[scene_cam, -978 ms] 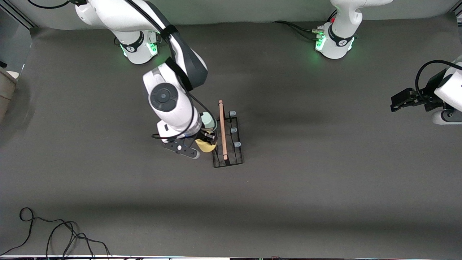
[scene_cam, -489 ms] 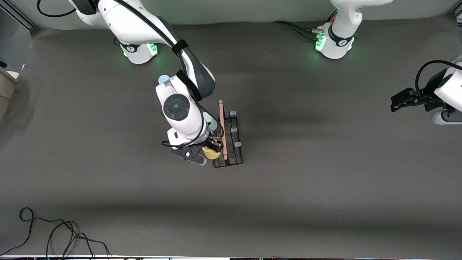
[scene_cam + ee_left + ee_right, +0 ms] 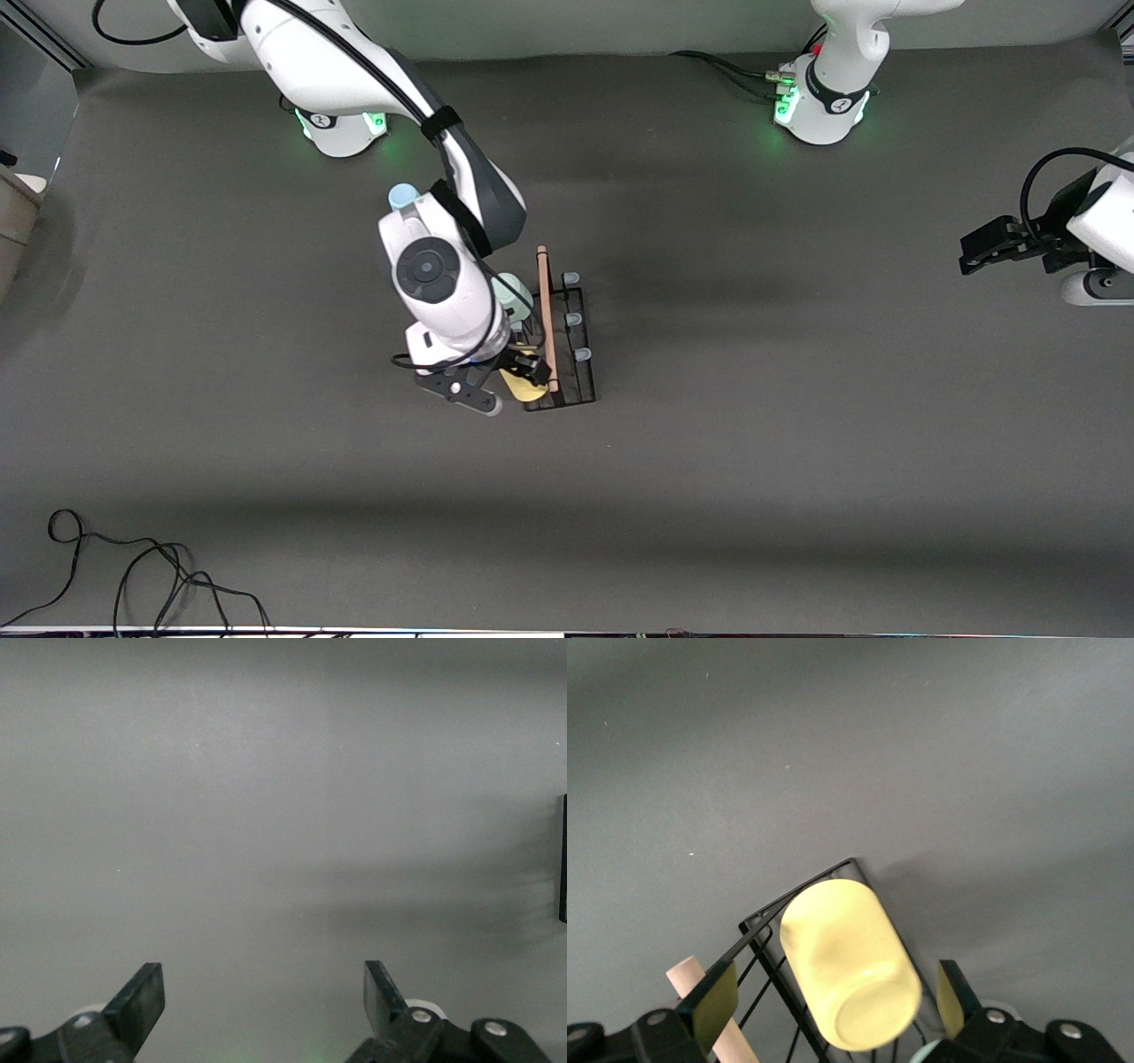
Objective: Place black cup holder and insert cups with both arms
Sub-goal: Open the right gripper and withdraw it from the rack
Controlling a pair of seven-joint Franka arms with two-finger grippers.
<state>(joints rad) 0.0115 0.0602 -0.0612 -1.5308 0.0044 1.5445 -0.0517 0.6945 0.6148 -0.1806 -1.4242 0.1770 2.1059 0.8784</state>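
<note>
At centre frame in the front view, the small black wire cup holder w/ light wooden rod handle (image 3: 560, 341) stands on the dark grey matte table (image 3: 797, 461), its pale grey-blue pegs (image 3: 573, 317) bare along the side toward the left arm's end. The right arm's black two-finger gripper (image 3: 518, 365) sits at the rack's corner nearest the front camera, on the right-arm side, jaws spread wide on either flank of the yellow tapered plastic cup (image 3: 846, 979); in the right wrist view the cup lies tilted over the wire base, base up, w/ a clear gap to each finger (image 3: 709, 1001), so nothing is gripped. A pale green plastic cup (image 3: 511, 292) shows on the rack just above the yellow one in frame, partly hidden by the wrist. A light blue plastic cup (image 3: 403, 195) peeks out upper left of the wrist housing, apart from the rack. The left arm's black gripper (image 3: 973, 254) waits at right edge of frame, mid-height, well apart from the rack; the left wrist view shows its fingers (image 3: 142, 1001) wide apart, holding nothing, over bare table. Open grey surface runs all round the rack, widest across lower half of frame. A loose black cable (image 3: 133, 567) coils at lower left corner; pale wall strip along top edge.
</note>
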